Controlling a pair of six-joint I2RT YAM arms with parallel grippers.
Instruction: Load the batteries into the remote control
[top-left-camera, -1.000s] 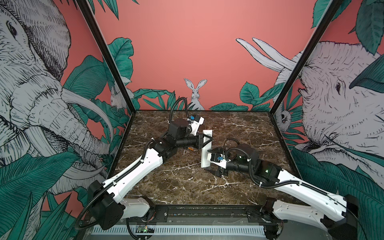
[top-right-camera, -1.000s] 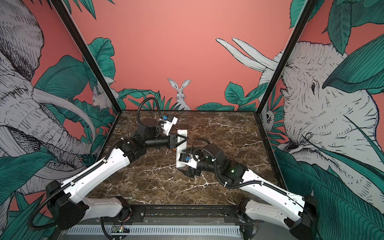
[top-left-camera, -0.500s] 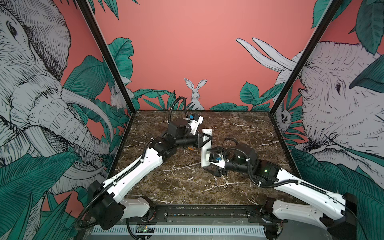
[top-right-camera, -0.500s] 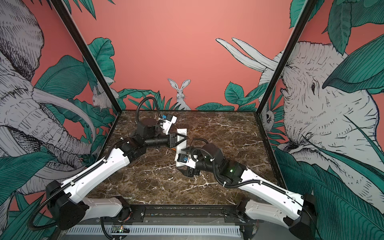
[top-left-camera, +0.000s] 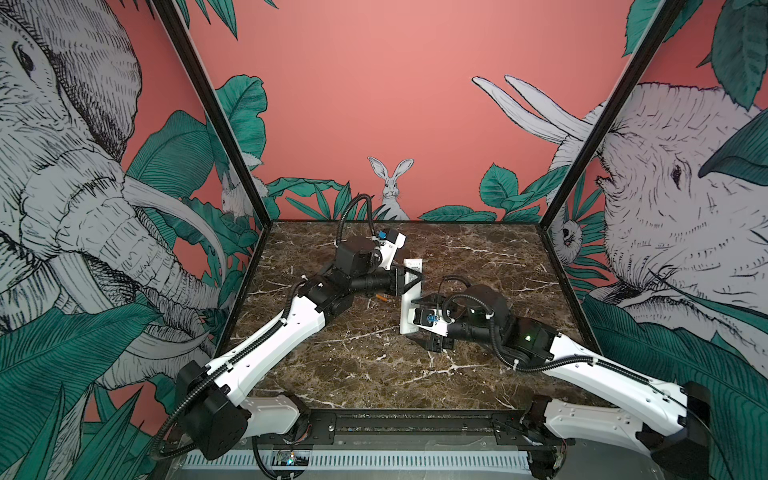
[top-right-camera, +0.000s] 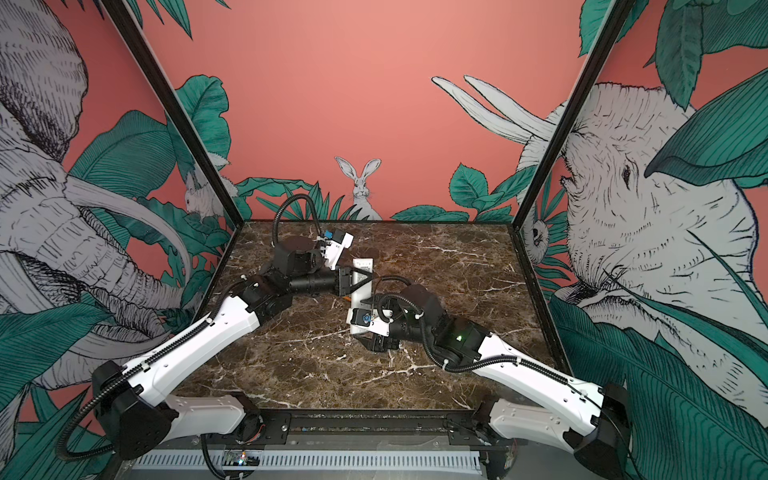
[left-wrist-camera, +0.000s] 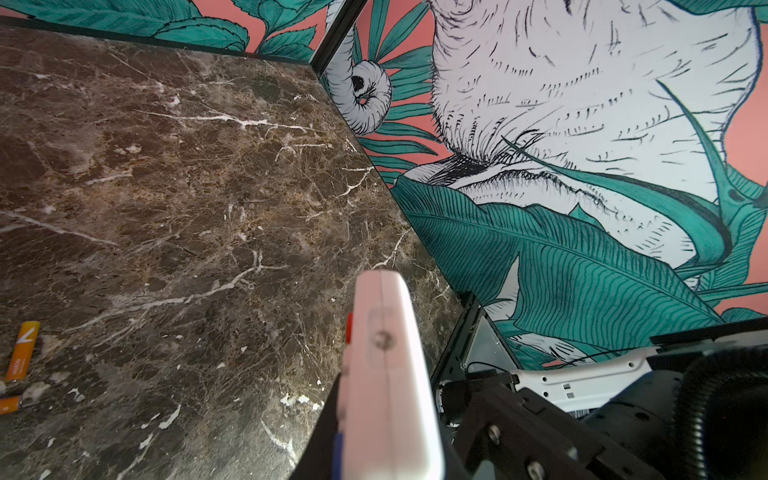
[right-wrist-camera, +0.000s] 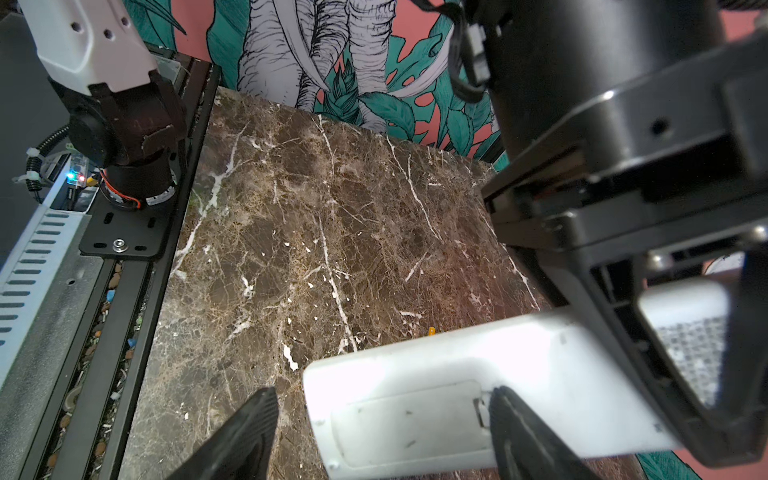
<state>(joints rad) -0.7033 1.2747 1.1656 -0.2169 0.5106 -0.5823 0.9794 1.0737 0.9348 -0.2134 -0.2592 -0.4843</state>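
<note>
**Remote (top-left-camera: 406, 307):** long, white, slim. It is held near the middle of the worktop (top-left-camera: 353, 374), lying lengthwise from far to near. Its plain back with the battery cover (right-wrist-camera: 409, 428) is turned towards the right wrist camera, and the cover is seen shut. A red button is seen on the edge in the left wrist view. Whether the near end rests on the worktop cannot be told.

**Left gripper (top-left-camera: 413, 277):** reached in from the left. Its jaws are pressed onto the remote's front and back faces at the far half, pinching it. The same grip is shown in both top views.

**Right gripper (right-wrist-camera: 382, 395):** brought in from the right at the remote's near end, jaws spread wide. One finger (right-wrist-camera: 519, 432) is laid over the back beside the cover's latch. The other finger (right-wrist-camera: 249, 432) is held off past the remote's end, above bare worktop. Nothing is gripped, and contact at the latch cannot be told.

**Batteries (left-wrist-camera: 23, 350):** two, orange, lying loose on the worktop and close to each other. They are placed just left of the remote, under the left wrist. Only an orange speck is visible in a top view. Neither is touched by a gripper.
</note>
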